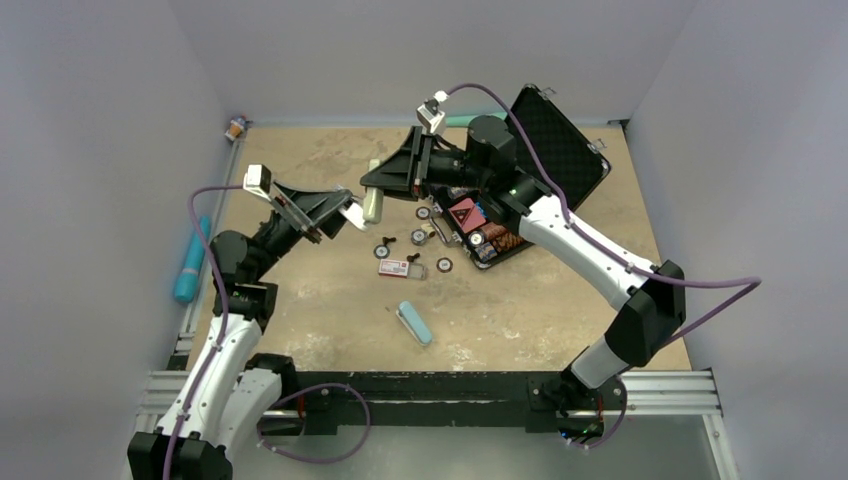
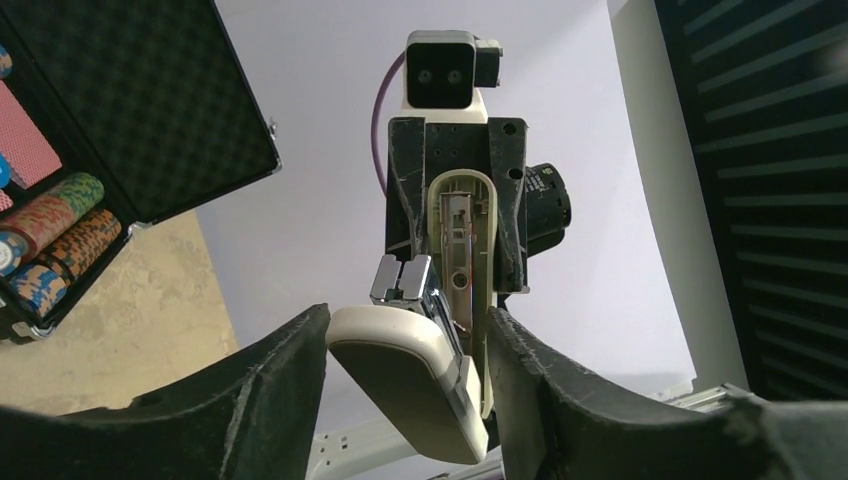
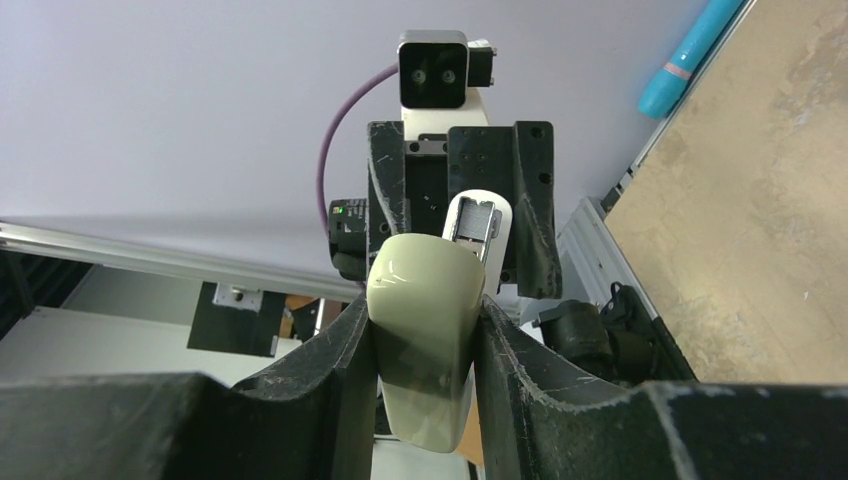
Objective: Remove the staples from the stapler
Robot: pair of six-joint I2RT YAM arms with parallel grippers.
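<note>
A pale cream-green stapler (image 1: pixel 372 205) is held in the air over the middle of the table, between both grippers. My left gripper (image 1: pixel 352 213) is closing on its lower end (image 2: pixel 410 375). It is hinged open there, showing a chrome magazine (image 2: pixel 402 278) and a pale inner channel (image 2: pixel 460 240). My right gripper (image 1: pixel 374 184) is shut on its other end (image 3: pixel 425 330). A small light-blue stapler (image 1: pixel 414 322) lies flat on the table near the front, apart from both grippers.
An open black case (image 1: pixel 560 150) with poker chips and cards sits at the back right. Loose chips (image 1: pixel 420 237) and a small card box (image 1: pixel 395 268) lie mid-table. A teal cylinder (image 1: pixel 192 260) lies beyond the left edge. A small jar (image 1: pixel 236 127) stands in the back left corner.
</note>
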